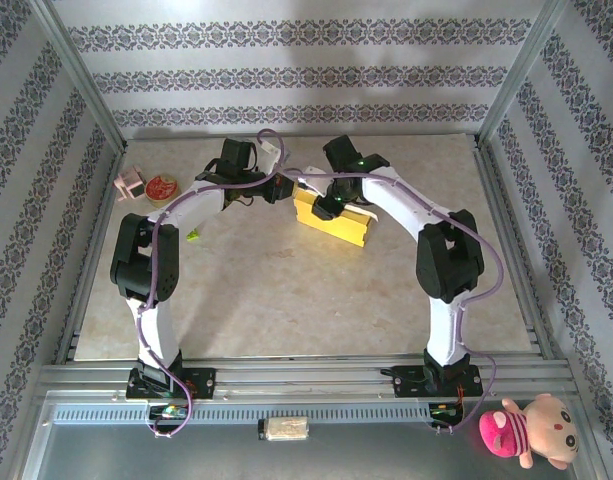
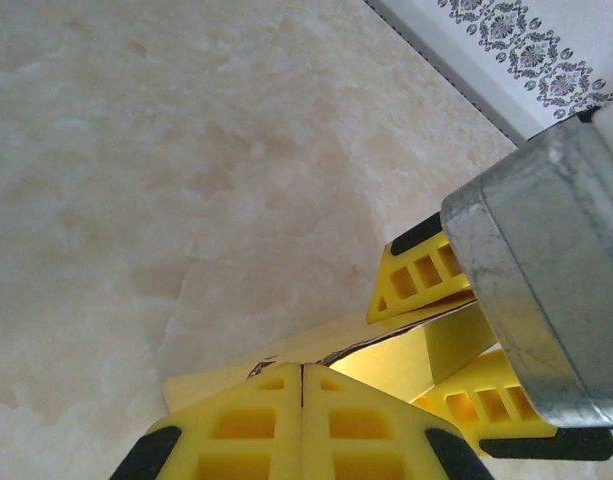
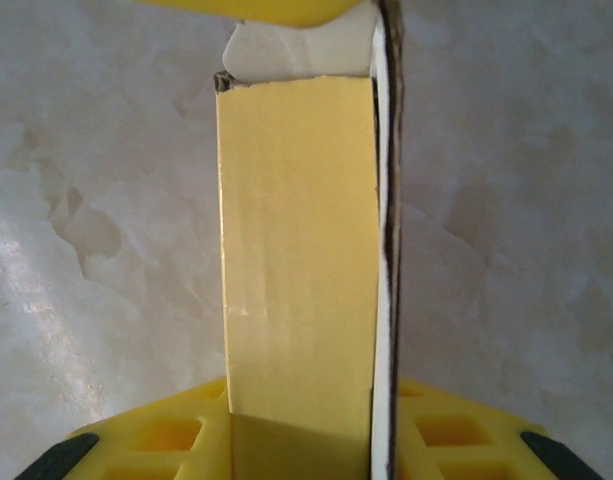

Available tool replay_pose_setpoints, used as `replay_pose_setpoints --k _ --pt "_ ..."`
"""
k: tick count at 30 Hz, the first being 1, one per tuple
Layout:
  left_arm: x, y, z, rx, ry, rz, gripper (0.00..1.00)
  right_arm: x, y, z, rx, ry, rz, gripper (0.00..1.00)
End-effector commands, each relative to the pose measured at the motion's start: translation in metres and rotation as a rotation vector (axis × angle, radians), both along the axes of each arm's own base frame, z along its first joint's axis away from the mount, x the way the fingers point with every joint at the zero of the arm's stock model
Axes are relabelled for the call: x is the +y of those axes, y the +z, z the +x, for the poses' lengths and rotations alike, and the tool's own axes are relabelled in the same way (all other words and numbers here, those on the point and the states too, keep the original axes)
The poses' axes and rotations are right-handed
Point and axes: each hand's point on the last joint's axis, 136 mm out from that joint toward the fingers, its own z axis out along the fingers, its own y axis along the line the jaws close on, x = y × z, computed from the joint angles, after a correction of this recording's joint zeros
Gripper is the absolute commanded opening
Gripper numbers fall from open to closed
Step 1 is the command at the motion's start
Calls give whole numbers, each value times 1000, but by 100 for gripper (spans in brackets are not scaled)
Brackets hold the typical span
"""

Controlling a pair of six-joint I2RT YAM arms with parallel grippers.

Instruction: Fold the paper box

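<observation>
Nearest the lens in the right wrist view, the right gripper (image 3: 301,435) had its two yellow fingers (image 3: 156,440) set on either side of the paper box (image 3: 301,250), clamping it across its narrow thickness. A yellow panel ran straight away from the jaws, with a white, dark-edged cardboard face along its right side, and the marbled beige table (image 3: 106,200) lay beneath. In the left wrist view the left gripper (image 2: 302,400) had its fingers pressed flat together with only a thin seam between them. An edge of the paper box (image 2: 406,355) lay just past the tips, and whether any of it was caught in that seam could not be told. Beyond it, the right gripper's fingers stood above and below the yellow panel. From above, the box sat angled on the far middle of the table, with the right gripper (image 1: 328,207) on its left part and the left gripper (image 1: 276,188) just beside its left end. A round red tin (image 1: 162,187) sat well apart at the far left. A pink plush toy (image 1: 526,428) lay off the table at the near right corner.
</observation>
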Motion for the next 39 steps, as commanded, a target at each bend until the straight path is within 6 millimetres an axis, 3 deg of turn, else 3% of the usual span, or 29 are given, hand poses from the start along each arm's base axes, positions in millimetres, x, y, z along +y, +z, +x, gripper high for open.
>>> replay_pose_setpoints --k 1,21,28,32,39 --pt "1 -46 -16 131 -22 33 0 11 -9 -1 68 6 59 33" --pt "2 -79 -13 190 -1 19 0 6 -4 18 116 -2 119 39" --pt "5 -87 -13 207 17 7 0 11 5 22 117 4 151 36" --pt "5 -73 -11 186 26 -26 2 11 3 19 130 12 159 34" --pt "10 -16 -3 96 63 -111 23 10 -1 15 140 19 149 33"
